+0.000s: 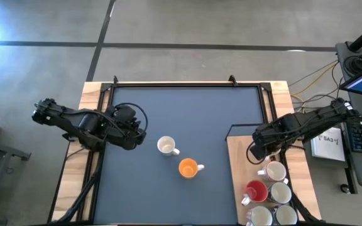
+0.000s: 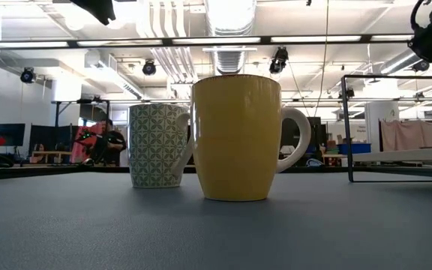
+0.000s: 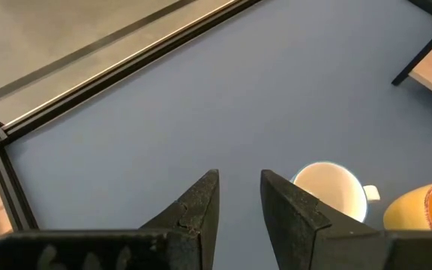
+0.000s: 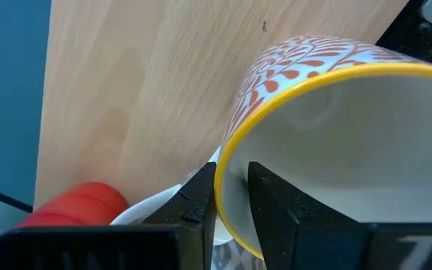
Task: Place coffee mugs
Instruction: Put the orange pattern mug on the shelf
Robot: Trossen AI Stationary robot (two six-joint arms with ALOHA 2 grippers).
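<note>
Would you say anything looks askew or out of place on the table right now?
Only one thing: the patterned mug with the yellow rim is tilted, its wall pinched between the right gripper fingers over the wooden side board. The white mug and orange mug stand upright on the blue mat.

- The left arm (image 1: 83,122) is black, built of chunky jointed segments, with black cables looping beside its wrist.
- The right arm (image 1: 307,122) is equally dark, with slim links.
- The left gripper (image 3: 238,202) has two matte black, wedge-shaped fingers.
- The right gripper (image 4: 231,196) has matching black fingers with squared tips.
</note>
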